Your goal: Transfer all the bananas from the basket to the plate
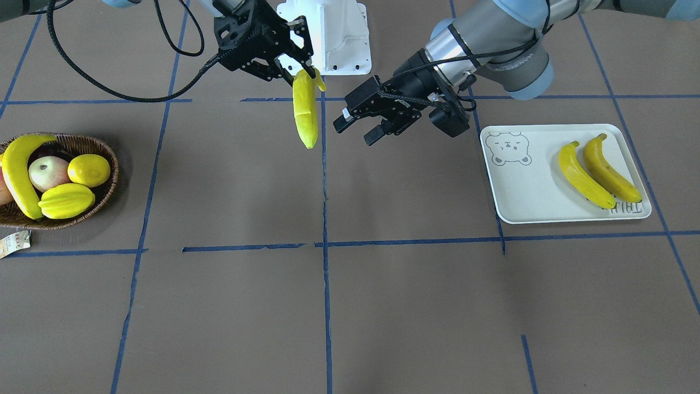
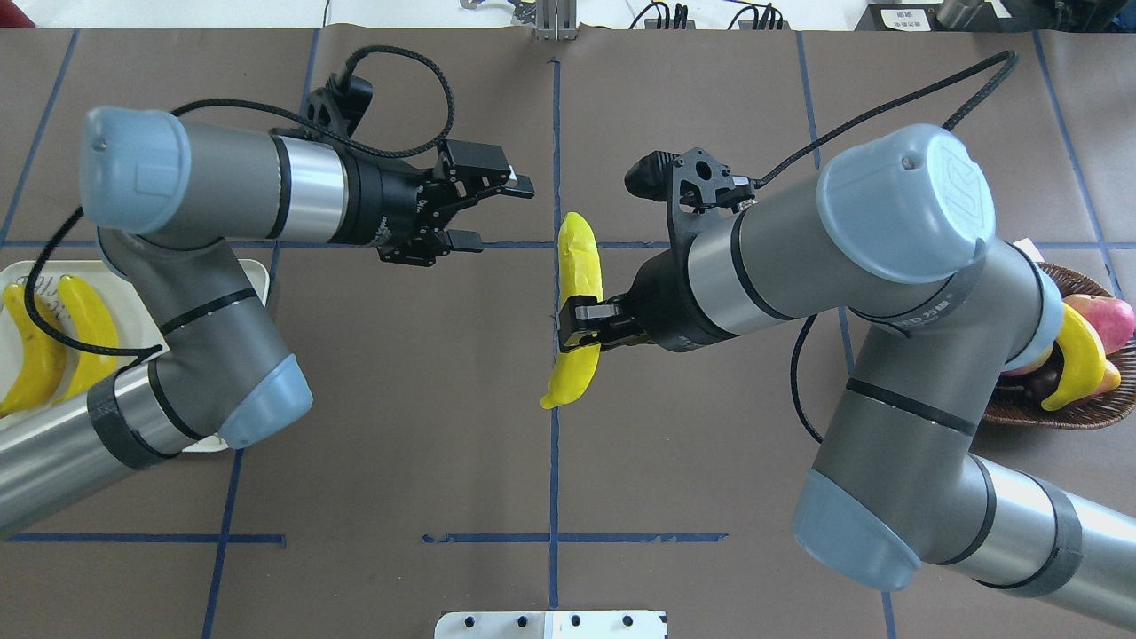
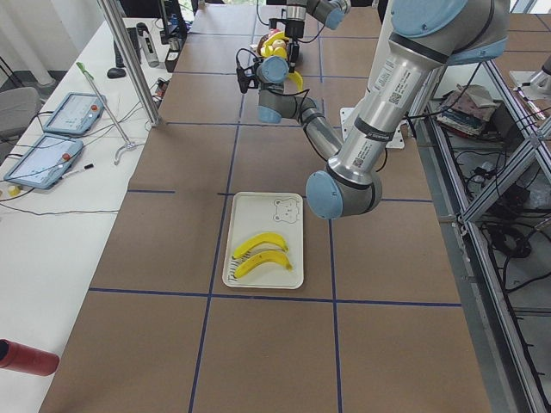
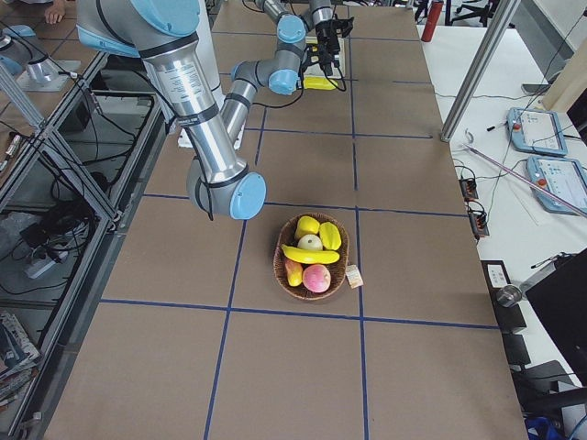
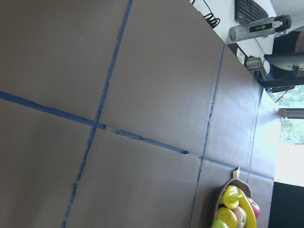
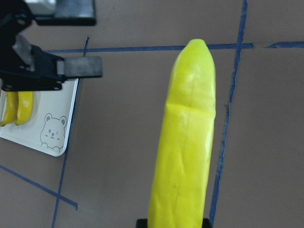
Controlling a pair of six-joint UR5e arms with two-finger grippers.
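My right gripper [image 1: 303, 68] [image 2: 577, 333] is shut on a yellow banana [image 1: 304, 112] [image 2: 578, 266] [image 6: 187, 152], held in the air over the table's middle near the blue centre line. To its side my left gripper [image 1: 355, 133] [image 2: 504, 215] stands open with nothing in it, a short gap from the banana; both of its fingers [image 6: 80, 66] show in the right wrist view. Two bananas [image 1: 599, 169] [image 3: 263, 254] lie side by side on the plate [image 1: 519, 191] [image 6: 64, 104]. One banana [image 1: 19, 169] [image 2: 1078, 359] lies in the basket [image 1: 104, 148] [image 4: 280, 247].
The basket also holds a lemon [image 1: 89, 169], a starfruit [image 1: 65, 201] and an apple [image 1: 48, 172]. A paper tag [image 1: 13, 242] lies beside it. The robot's white base [image 1: 333, 33] stands behind the held banana. Blue tape lines cross the brown table.
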